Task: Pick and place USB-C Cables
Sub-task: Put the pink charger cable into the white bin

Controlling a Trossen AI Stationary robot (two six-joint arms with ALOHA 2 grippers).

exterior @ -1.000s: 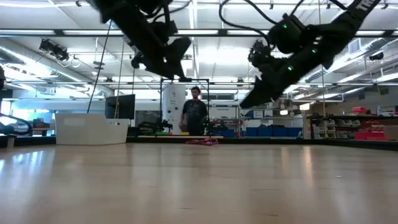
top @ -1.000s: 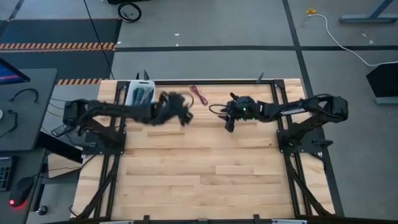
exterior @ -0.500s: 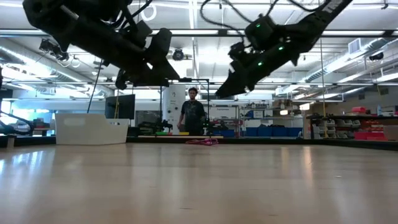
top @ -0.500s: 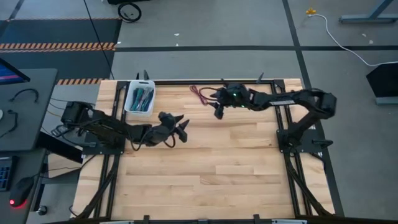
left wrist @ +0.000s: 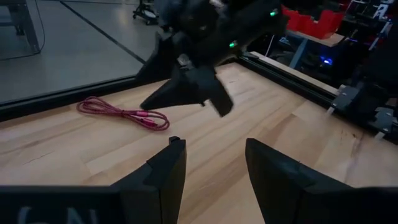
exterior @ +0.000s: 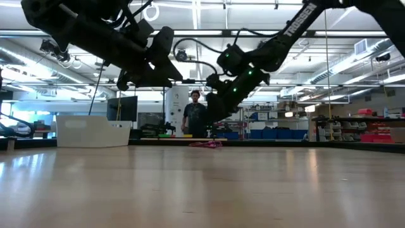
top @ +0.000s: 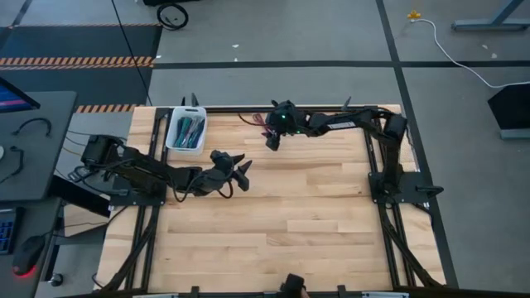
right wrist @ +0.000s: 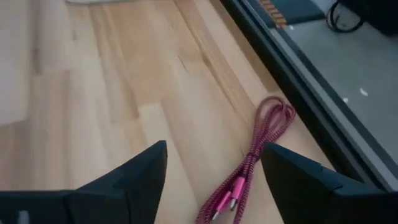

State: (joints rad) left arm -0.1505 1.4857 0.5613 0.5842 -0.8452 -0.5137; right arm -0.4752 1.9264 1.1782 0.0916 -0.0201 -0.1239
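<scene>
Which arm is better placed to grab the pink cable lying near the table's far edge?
Right. The right gripper, open, hovers beside the pink cable. The left gripper, open, sits farther back toward mid-table.

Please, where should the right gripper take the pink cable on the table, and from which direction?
Probably at the middle of the pink cable, where its strands lie bunched flat on the table. The right gripper, open above it, would best come straight down with its jaws across the bundle's narrow width, clear of the far-edge rail.
</scene>
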